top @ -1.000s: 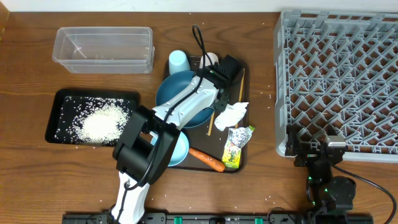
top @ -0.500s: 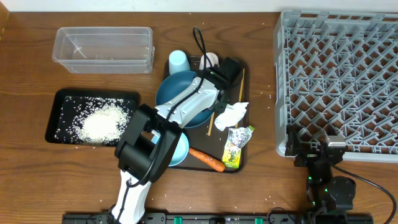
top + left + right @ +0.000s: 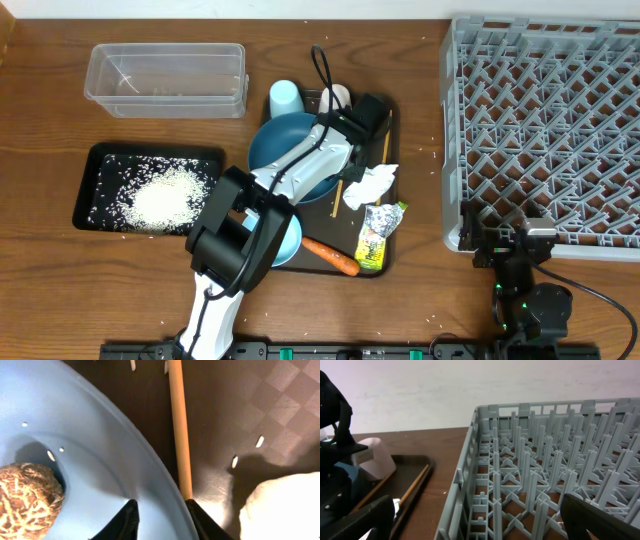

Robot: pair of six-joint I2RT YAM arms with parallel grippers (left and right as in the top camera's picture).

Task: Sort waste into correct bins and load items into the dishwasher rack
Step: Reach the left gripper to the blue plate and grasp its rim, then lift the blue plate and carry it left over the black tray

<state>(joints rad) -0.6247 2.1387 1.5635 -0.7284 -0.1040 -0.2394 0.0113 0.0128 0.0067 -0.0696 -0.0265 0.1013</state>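
My left gripper (image 3: 162, 520) (image 3: 347, 148) is closing on the right rim of the dark-blue plate (image 3: 100, 435) (image 3: 290, 150), one finger inside the rim and one outside. A brown food lump (image 3: 27, 497) and a few rice grains lie in the plate. A wooden chopstick (image 3: 179, 430) runs along just outside the rim. To its right lies the crumpled tissue (image 3: 370, 185); the wrapper (image 3: 380, 235) and carrot (image 3: 332, 256) are nearer the front. My right gripper (image 3: 477, 525) (image 3: 520, 250) stands open at the front edge of the grey rack (image 3: 545, 130).
Everything near the plate sits on the brown serving tray (image 3: 391, 252), with a light-blue cup (image 3: 286, 98) and white cup (image 3: 336, 97) at its back. A pale bowl (image 3: 288, 240) shows under my left arm. The black tray (image 3: 100, 160) holds rice; the clear tub (image 3: 165, 78) stands behind it.
My left gripper's jaws have closed in on the plate rim, and the plate has shifted slightly to the left. The right arm has not moved.
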